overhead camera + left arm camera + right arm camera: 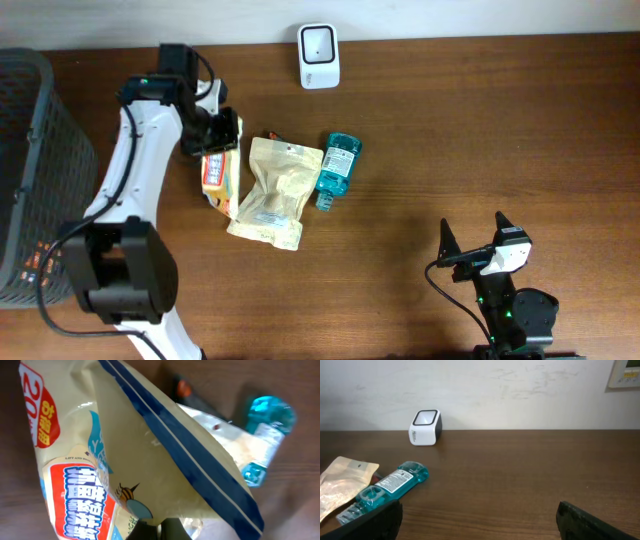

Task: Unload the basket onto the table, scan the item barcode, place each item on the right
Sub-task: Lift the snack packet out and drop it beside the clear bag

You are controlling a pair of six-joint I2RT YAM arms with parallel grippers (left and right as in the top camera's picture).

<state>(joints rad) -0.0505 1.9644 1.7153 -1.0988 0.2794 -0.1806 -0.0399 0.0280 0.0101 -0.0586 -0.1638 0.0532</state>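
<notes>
Left gripper (224, 131): jaws together, clamped on the far end of the snack bag (215, 176); in the left wrist view the bag (100, 475) fills most of the picture, with a blue-striped fold standing up across it.
Right gripper (475, 243): jaws wide apart and holding nothing, at the near right of the table (450, 130), well apart from every item; both dark fingers (375, 522) frame bare wood in the right wrist view.
Snack bag: left of centre, held up by its far end in the left gripper, with yellow, red and white print. Its far end is off the wood.
Scanner (319, 55): a small white box at the far edge against the wall, right of the left gripper and well apart from the bag; seen upright in the right wrist view (425, 426).
Beige pouch (272, 190): just right of the snack bag, touching or overlapping its edge, lying flat with a white label near its near end.
Blue bottle (337, 168): on its side just right of the pouch, slightly tilted, its far end toward the scanner.
Dark item with orange (270, 135): peeks out at the pouch's far edge, mostly hidden.
Basket (35, 130): dark wire mesh at the far left edge, left of the left arm.
In the way: the pouch and bottle crowd the bag's right side; the wood between them and the scanner is bare.
</notes>
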